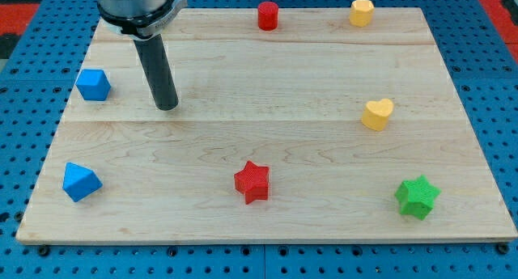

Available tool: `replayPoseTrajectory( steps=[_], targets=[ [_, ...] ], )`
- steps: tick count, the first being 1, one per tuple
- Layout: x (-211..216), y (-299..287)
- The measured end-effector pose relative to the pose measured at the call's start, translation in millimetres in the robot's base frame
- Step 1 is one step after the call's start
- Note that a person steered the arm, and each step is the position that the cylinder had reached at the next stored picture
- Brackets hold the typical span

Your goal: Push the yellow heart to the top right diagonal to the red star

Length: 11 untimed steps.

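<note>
A pale wooden worktop (267, 69) lies on a blue pegboard (16, 85), seen from above and slightly from the front. The end effector is a plain dark rod with nothing to open or close; it grasps nothing. My tip (167, 107) rests on the wood in the view's upper left, just right of a blue cube-like block (93, 84) and touching no block.

The yellow heart (377, 114) sits far to the view's right of my tip, at about the same height, well apart from it. Its lobes point toward the view's upper right; it has no clear long axis. The red star (252, 182) lies below and to the left of the heart, near the bottom centre.

Other blocks: a red cylinder (268, 15) and a yellow hexagon-like block (361, 12) at the top edge, a blue wedge-like block (80, 182) at lower left, and a green star (417, 196) at lower right. The arm's upper part is cut off by the view's top.
</note>
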State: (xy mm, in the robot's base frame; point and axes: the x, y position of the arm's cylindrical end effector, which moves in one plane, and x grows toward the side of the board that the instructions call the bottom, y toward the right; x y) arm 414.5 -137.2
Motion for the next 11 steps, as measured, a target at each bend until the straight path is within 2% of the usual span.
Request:
replayPoseTrajectory(
  steps=[4, 5, 6, 8, 10, 11],
  targets=[
    [-15.6, 14.6],
    [-37.9, 83.7],
    [-62.9, 126.6],
    [-69.5, 296.6],
    [44.3, 310.6],
    [75.8, 306.7]
  ],
)
